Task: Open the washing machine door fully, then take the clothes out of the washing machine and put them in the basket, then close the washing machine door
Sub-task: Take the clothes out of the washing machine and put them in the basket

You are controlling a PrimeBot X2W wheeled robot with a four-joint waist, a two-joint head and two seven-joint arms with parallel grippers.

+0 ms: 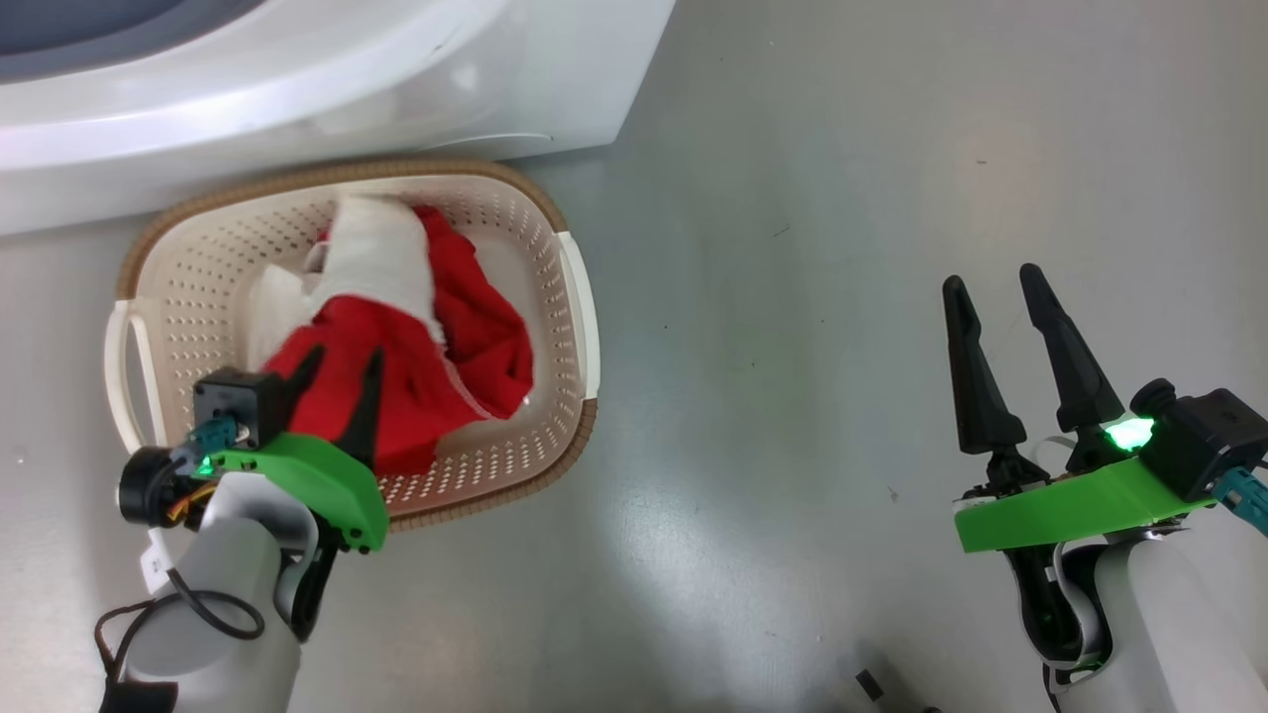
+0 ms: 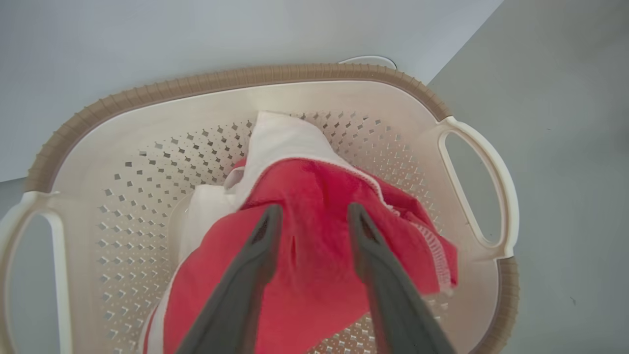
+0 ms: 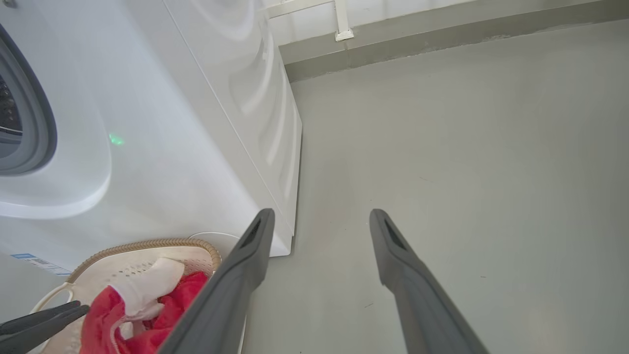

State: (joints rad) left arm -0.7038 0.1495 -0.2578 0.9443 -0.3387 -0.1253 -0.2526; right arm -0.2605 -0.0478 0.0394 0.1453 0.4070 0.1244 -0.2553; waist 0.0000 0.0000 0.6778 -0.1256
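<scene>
Red-and-white clothes (image 1: pixel 466 347) are seen heaped just under and ahead of the left end effector (image 1: pixel 342 358), whose fingers are parted, with nothing clamped between them. The clothes are contained in the cream basket (image 1: pixel 584 297), beyond which the white washing machine (image 1: pixel 297 89) is set. The right end effector (image 1: pixel 991 277) is held spread wide over the grey floor (image 1: pixel 792 297), well apart from the basket.

Bright even light w/ soft glare on floor (image 1: pixel 693 495) (wrist views warp at edges).
</scene>
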